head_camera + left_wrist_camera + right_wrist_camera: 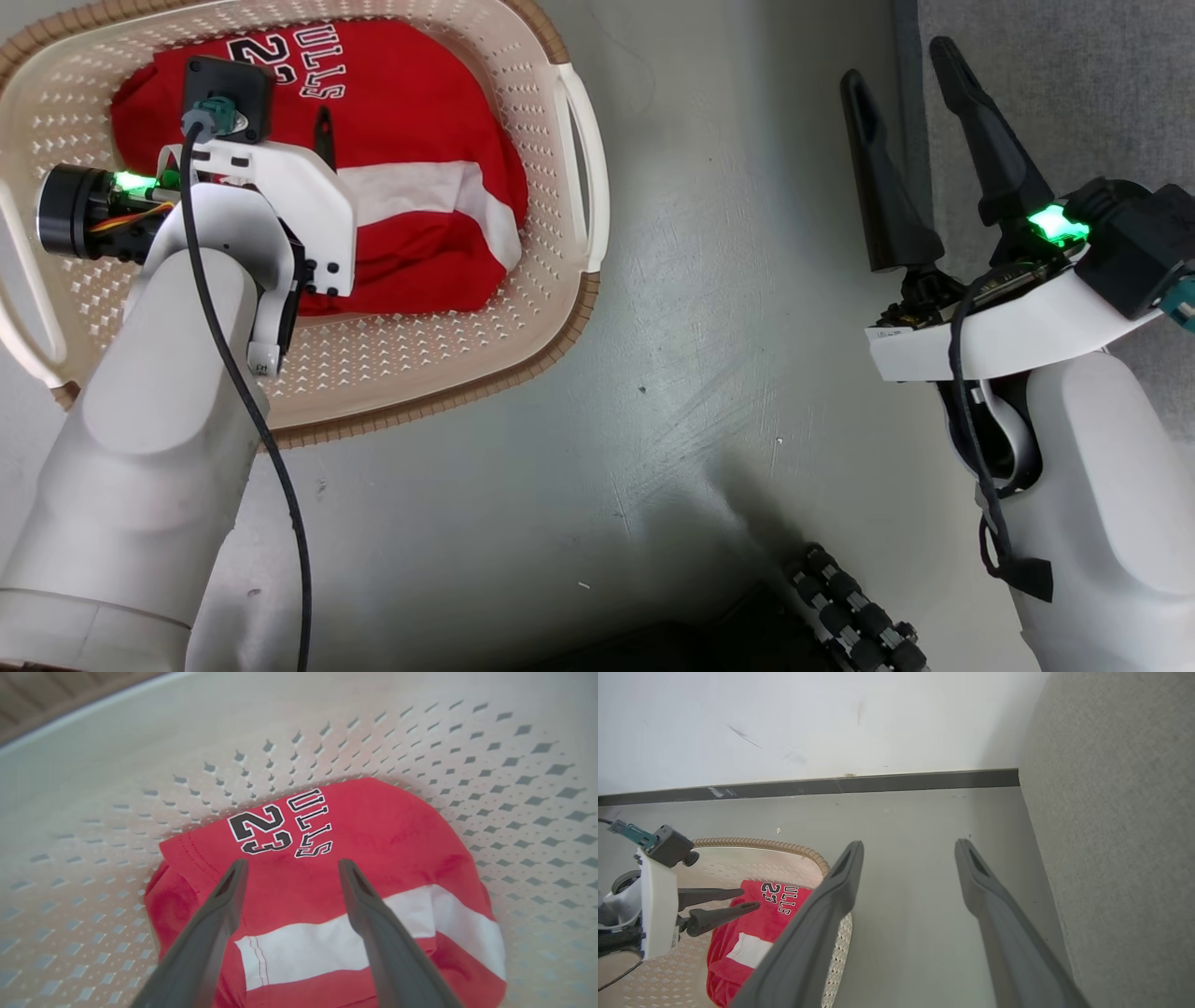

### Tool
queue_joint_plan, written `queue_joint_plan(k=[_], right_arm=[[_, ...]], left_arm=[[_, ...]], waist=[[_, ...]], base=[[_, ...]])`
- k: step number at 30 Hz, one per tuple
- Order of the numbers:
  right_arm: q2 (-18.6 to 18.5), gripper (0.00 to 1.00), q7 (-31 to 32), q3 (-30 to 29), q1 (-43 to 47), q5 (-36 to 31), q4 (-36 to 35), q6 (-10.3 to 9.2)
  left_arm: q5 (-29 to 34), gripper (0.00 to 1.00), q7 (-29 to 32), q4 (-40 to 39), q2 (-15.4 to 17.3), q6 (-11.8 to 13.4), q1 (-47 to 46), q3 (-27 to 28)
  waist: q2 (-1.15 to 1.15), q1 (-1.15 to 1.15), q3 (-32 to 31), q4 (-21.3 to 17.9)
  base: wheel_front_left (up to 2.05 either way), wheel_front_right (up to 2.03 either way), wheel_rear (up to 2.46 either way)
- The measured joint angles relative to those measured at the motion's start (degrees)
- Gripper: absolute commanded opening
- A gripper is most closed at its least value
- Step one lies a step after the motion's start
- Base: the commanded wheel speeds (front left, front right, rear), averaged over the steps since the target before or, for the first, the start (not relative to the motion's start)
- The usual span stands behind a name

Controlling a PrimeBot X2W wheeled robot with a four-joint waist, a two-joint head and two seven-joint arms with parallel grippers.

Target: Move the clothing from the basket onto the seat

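A: So, where's the clothing?

B: Bunched in the basket. It's red w/ a white band, "23" & "ULLS" lettering facing up. The basket sits on the grey floor.

A: Left jaws?

B: Wide apart, nothing between 'em. In the left wrist view the two dark fingers reach into the basket over the red cloth, tips just short of the lettering. Can't tell if the tips touch the fabric.

A: And the right jaws?

B: Spread wide too, empty. In the head view one right finger is over bare floor, the other is by the edge of the seat.

A: Seat vs. basket?

B: The seat is grey fabric, on the robot's right side. The basket is on the left, well apart, w/ a strip of floor btwn them. The right wrist view also shows a white wall & dark baseboard behind the basket.
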Motion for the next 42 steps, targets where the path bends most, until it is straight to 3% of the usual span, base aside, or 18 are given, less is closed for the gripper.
queue_joint_plan(k=[28,42], right_arm=[[0.0,1.0,0.0,0.1,-1.12,1.29,-0.08,0.0],[0.0,1.0,0.0,0.05,-1.11,1.3,-0.07,0.0]], left_arm=[[-2.63,1.0,2.5,6.04,-0.2,0.42,-3.56,2.33],[-3.79,1.0,2.92,8.77,-0.98,-0.91,-3.58,2.45]], waist=[[0.0,0.0,4.72,-2.19],[0.0,0.0,5.26,-2.77]], base=[[0.0,0.0,0.0],[0.0,0.0,0.0]])
